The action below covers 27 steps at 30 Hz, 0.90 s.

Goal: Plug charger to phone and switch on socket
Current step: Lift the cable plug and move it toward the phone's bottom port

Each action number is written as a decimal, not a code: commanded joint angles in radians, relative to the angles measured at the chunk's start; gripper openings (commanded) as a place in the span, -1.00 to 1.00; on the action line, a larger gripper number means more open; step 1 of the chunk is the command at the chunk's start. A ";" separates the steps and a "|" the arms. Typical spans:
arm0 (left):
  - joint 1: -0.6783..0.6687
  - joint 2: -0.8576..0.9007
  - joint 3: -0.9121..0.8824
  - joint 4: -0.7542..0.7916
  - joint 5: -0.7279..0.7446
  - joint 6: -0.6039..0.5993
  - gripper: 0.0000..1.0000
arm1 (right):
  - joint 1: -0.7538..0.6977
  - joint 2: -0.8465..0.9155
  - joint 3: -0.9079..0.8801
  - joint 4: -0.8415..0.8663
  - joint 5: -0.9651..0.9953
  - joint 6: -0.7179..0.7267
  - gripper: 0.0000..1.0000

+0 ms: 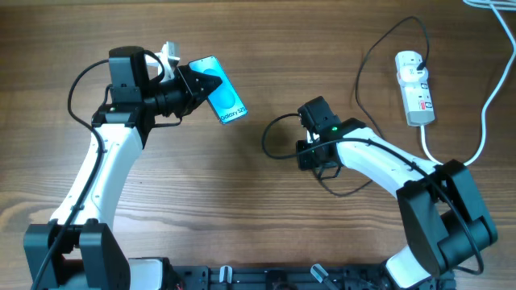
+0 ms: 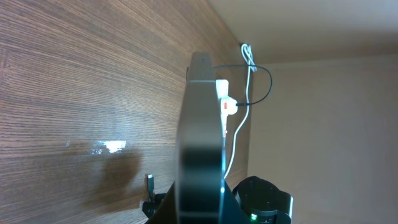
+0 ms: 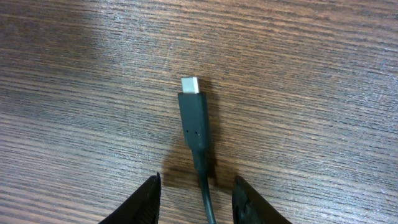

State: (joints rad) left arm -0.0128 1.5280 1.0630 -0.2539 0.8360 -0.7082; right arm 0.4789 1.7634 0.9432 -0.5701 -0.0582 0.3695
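My left gripper [image 1: 196, 85] is shut on the phone [image 1: 224, 100] and holds it tilted above the table at the back left, its turquoise screen lit. In the left wrist view the phone [image 2: 200, 137] shows edge-on between the fingers [image 2: 199, 210]. The charger's black plug [image 3: 193, 115] lies flat on the wood. My right gripper [image 3: 198, 182] is open with its thin cable running between the fingers, apart from both. In the overhead view the right gripper [image 1: 310, 155] is at the table's middle. The charger cable [image 1: 369, 56] runs to the white socket [image 1: 414, 89] at the back right.
A thick white cord [image 1: 485, 113] trails from the socket toward the right edge and back corner. The black cable [image 1: 268, 141] loops on the wood around my right wrist. The socket also shows far off in the left wrist view [image 2: 224, 102], its red switch visible.
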 commanded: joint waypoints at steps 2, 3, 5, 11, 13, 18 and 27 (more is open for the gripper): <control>0.005 -0.005 0.014 0.003 0.027 0.023 -0.92 | 0.000 0.149 -0.074 0.032 0.026 -0.026 -0.30; 0.005 -0.005 0.014 0.002 0.027 0.023 -0.92 | 0.000 0.173 -0.074 0.045 0.005 -0.050 -0.36; 0.005 -0.005 0.014 -0.003 0.027 0.023 -0.92 | 0.000 0.214 -0.074 0.053 0.006 -0.055 -0.48; 0.005 -0.005 0.014 -0.005 0.027 0.023 -0.92 | 0.000 0.228 -0.072 -0.012 0.005 -0.051 -0.60; 0.005 -0.005 0.014 -0.005 0.027 0.023 -0.92 | 0.000 0.228 -0.072 -0.023 -0.014 -0.053 -0.53; 0.005 -0.005 0.014 -0.006 0.027 0.023 -0.92 | 0.000 0.229 -0.072 -0.063 -0.020 -0.052 -0.52; 0.005 -0.005 0.014 -0.013 0.027 0.023 -0.92 | 0.000 0.229 -0.072 -0.089 -0.021 -0.052 -0.54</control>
State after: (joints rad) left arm -0.0128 1.5280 1.0630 -0.2707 0.8360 -0.7078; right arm 0.4725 1.8248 1.0027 -0.5949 -0.0822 0.3096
